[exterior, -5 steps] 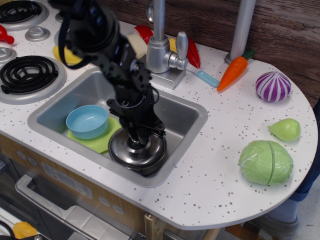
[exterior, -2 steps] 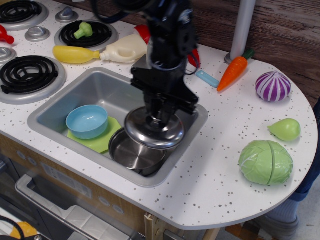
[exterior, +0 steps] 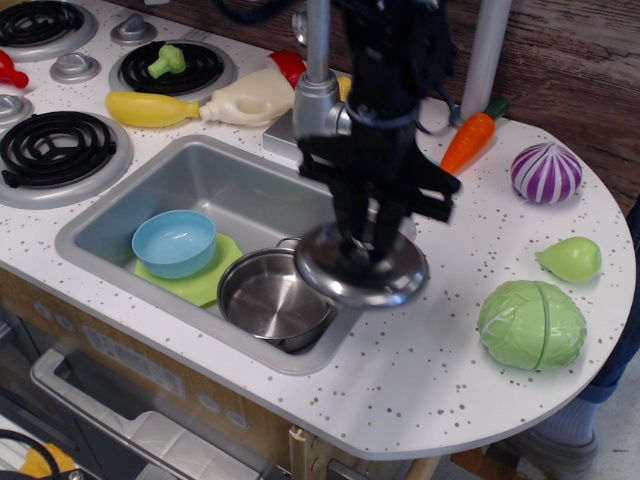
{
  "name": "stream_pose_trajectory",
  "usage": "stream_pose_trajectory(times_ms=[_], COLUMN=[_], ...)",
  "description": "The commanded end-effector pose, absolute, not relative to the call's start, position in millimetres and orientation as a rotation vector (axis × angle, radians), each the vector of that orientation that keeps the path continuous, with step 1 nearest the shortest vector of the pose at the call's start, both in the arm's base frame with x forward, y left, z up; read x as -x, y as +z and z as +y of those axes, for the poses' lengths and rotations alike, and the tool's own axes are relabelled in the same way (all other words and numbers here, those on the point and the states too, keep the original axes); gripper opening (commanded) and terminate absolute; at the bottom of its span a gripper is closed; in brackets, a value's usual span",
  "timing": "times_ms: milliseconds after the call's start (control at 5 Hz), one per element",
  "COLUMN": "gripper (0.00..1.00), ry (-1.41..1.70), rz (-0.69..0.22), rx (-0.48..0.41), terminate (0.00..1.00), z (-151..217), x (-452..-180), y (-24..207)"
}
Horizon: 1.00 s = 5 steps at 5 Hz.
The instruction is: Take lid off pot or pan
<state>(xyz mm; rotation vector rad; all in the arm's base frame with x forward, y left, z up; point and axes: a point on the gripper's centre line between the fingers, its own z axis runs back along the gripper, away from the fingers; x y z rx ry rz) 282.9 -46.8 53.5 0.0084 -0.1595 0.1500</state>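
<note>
Since a moment ago, the black claw (exterior: 362, 248) has carried the lid (exterior: 361, 267) up and to the right, away from the pot (exterior: 276, 299), which now stands open. One second back, the lid sat on the pot with the claw down on its knob. Now the claw grips the shiny steel lid by the knob at its centre, and the lid hangs tilted just under it, over the right rim of the sink (exterior: 128, 203). The uncovered pot sits below and to the left of the claw, in the near corner of the sink. Farther left of the claw, a light-blue bowl (exterior: 174, 242) rests on a green plate (exterior: 203, 281) touching the pot. To the claw's right, on the speckled counter (exterior: 430, 370), lie a green cabbage (exterior: 531, 324), a pear (exterior: 571, 258) and a purple onion (exterior: 546, 172). A carrot (exterior: 472, 140) lies behind the claw to the right.
</note>
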Motion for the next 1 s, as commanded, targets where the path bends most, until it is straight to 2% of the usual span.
stream_pose_trajectory(times_ms=[0, 200, 600, 800], gripper=[0.0, 1.0, 1.0, 1.0], ry=[0.174, 0.228, 0.228, 0.228], rz=[-0.265, -0.324, -0.324, -0.324], rx=[0.102, 0.1, 0.1, 0.1], terminate=[0.0, 0.0, 0.0, 1.0], z=[-54.6, -64.0, -64.0, -64.0], x=[-279.9, -277.2, -277.2, -277.2], y=[49.2, 40.2, 40.2, 40.2])
